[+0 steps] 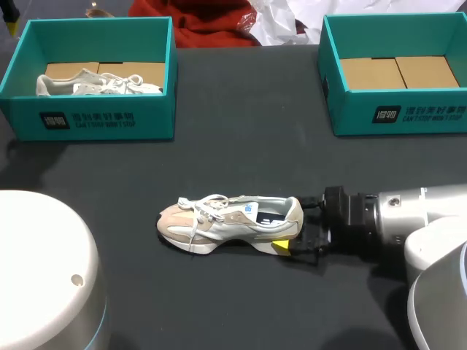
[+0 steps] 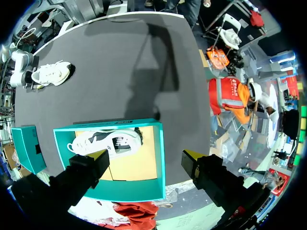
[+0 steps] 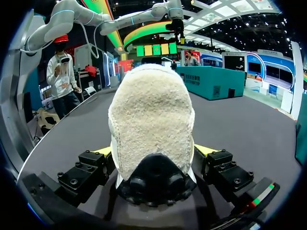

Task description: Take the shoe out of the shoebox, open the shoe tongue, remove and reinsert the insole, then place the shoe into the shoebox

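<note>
A beige and white shoe (image 1: 226, 221) stands on its sole in the middle of the black table, toe to the left. My right gripper (image 1: 299, 224) is at its heel, open, one yellow fingertip (image 1: 281, 246) showing beside the sole. In the right wrist view the fuzzy heel (image 3: 151, 120) fills the gap between the fingers (image 3: 103, 152). My left gripper (image 2: 145, 158) hangs open high above the left teal shoebox (image 2: 160, 158), which holds a second white shoe (image 2: 105, 141). In the left wrist view the table shoe (image 2: 53, 73) lies far off.
The left teal shoebox (image 1: 95, 120) with the white shoe (image 1: 98, 84) stands at the back left. A second teal box (image 1: 398, 109), with only its cardboard floor inside, stands at the back right. My left arm's white base (image 1: 44, 277) fills the front left corner.
</note>
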